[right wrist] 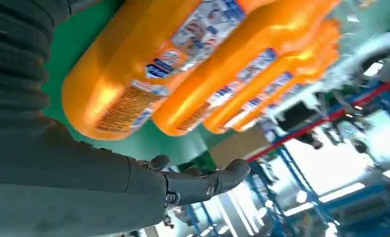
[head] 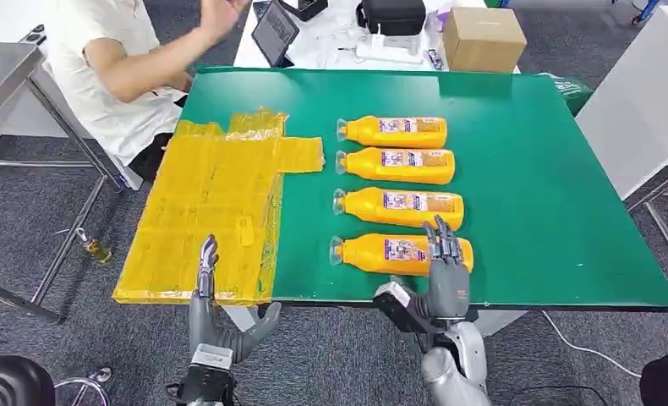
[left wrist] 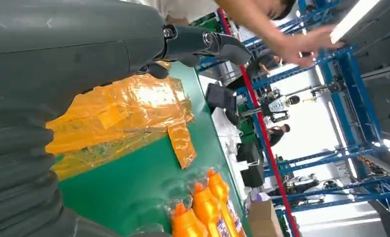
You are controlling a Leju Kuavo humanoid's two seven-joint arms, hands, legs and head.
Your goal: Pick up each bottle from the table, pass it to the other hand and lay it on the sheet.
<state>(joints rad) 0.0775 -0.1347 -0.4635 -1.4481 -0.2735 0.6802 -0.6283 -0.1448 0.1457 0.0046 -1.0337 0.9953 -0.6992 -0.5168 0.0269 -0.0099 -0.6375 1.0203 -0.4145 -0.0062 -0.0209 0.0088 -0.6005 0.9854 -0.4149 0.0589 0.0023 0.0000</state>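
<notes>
With both robot hands spread and holding nothing, the right robot hand over the nearest orange bottle on the green desk could nudge it rolling off the near edge.

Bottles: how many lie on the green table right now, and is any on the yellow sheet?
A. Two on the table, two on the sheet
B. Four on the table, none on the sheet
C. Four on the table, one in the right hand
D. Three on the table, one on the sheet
B. Four bottles lie in a column on the table; the sheet carries none, and the right hand hovers open over the nearest bottle.
</notes>
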